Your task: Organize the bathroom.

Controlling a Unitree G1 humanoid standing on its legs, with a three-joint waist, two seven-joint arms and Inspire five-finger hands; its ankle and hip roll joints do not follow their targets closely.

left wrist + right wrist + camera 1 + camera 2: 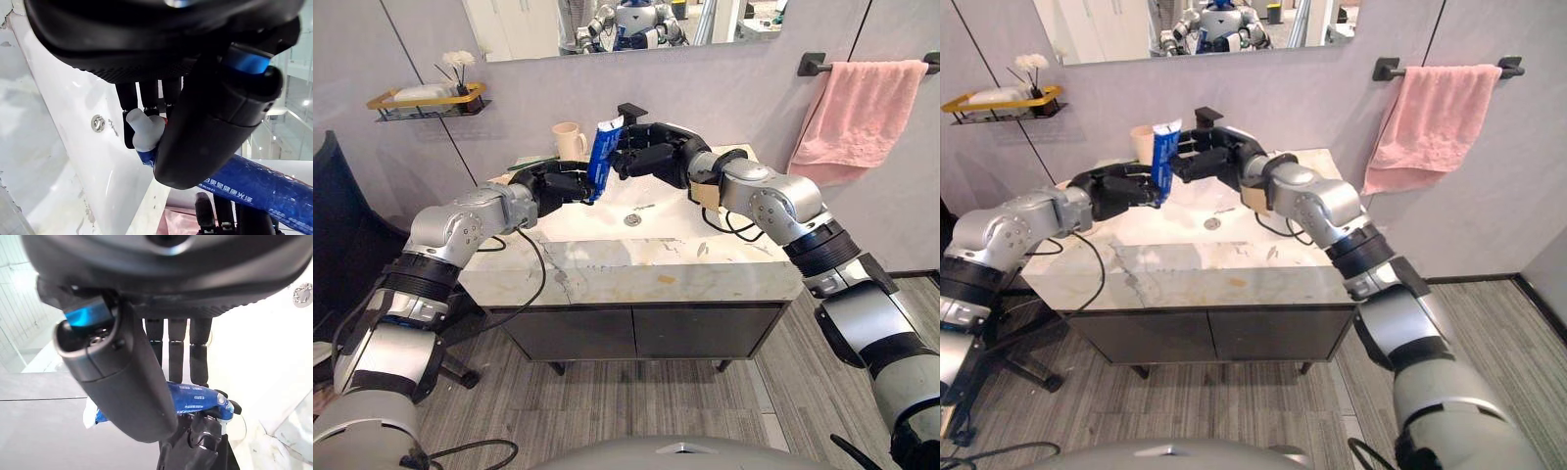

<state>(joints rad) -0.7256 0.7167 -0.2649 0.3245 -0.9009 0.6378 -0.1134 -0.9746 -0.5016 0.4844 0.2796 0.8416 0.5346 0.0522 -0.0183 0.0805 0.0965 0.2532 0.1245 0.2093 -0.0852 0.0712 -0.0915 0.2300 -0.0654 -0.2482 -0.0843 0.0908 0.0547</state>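
Above one white sink (607,217) — one blue tube (603,157), left robot hand (563,183) gripping its base, right robot hand (641,155) pinching higher.

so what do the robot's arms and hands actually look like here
Both arms are silver-grey rounded shells joined by black ribbed bands, with black cables looping off the forearms. Each ends in a dark, matte hand: the left hand and the right hand have black segmented fingers and a thick black thumb. A glossy blue patch sits at each thumb's base.
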